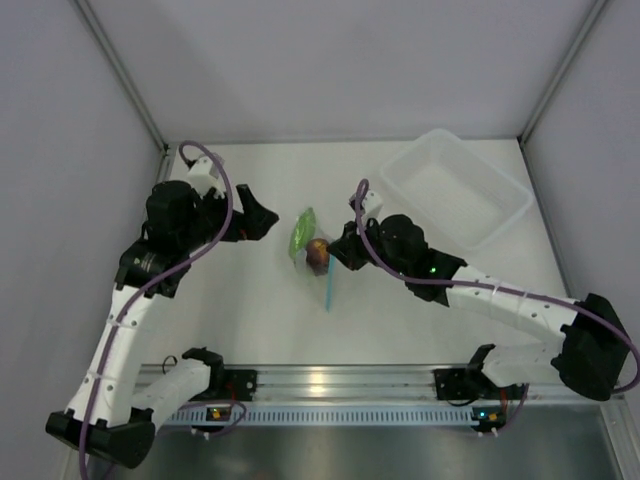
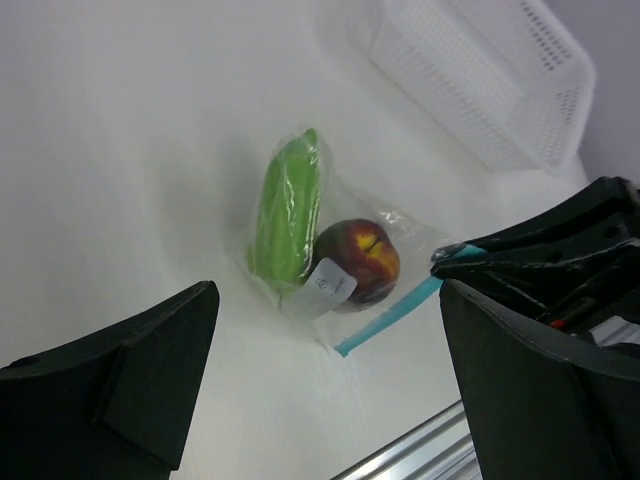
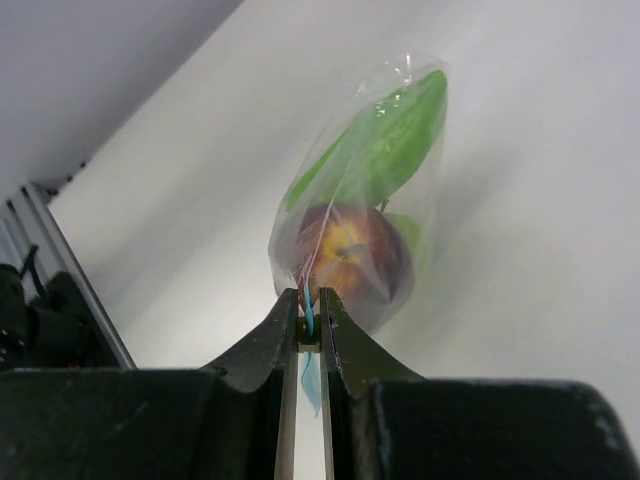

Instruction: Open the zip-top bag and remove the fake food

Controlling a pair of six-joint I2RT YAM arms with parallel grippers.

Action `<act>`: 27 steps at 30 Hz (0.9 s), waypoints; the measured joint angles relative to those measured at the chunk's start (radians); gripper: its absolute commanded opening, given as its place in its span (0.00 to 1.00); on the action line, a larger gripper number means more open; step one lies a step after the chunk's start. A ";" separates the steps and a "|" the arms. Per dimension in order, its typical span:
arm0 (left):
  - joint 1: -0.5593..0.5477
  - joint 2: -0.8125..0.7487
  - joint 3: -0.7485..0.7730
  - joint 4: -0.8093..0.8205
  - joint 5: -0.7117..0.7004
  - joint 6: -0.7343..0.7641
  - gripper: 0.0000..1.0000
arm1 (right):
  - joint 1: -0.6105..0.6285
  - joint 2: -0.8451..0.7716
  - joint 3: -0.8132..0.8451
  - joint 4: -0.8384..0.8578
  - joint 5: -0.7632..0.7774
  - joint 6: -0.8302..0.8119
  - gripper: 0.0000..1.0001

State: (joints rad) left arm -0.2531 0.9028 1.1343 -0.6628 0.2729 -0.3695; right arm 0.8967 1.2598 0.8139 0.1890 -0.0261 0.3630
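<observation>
- zip-top bag (image 1: 306,240) held up over mid tabletop (image 1: 240,310), between both arms
- blue zipper strip (image 2: 390,315) pinched at one end by right jaws, closed tight on it
- left jaws spread wide, nothing held, moving near bag, not touching it
- fake food (image 3: 345,255) kept inside bag: long green piece (image 2: 287,210) and red-yellow peach-looking one (image 2: 365,260), pressed side by side
- white label (image 2: 328,285) stuck on bag
- white perforated tray (image 1: 500,215) set well apart, far right corner

Plain white table (image 1: 250,310). Toward far right corner, white translucent rectangular plastic tray (image 1: 455,190). Near the middle, small clear crinkly zip-top bag (image 1: 305,240) with blue zipper strip (image 1: 328,290).
</observation>
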 measured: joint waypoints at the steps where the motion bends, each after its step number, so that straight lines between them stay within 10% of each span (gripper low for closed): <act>1: -0.008 0.026 0.043 0.013 0.025 -0.003 0.98 | 0.001 -0.013 0.028 -0.056 0.000 -0.032 0.00; 13: -0.250 0.152 0.002 0.467 0.396 0.053 0.98 | 0.087 -0.149 0.254 -0.670 0.017 -0.357 0.00; 27: -0.374 0.153 -0.186 0.851 0.603 0.161 0.98 | 0.134 -0.332 0.269 -0.822 -0.033 -0.475 0.00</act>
State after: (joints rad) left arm -0.6270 1.0554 0.9485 0.1883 0.8761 -0.2089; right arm 1.0302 0.9283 1.0824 -0.6334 -0.0589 -0.1120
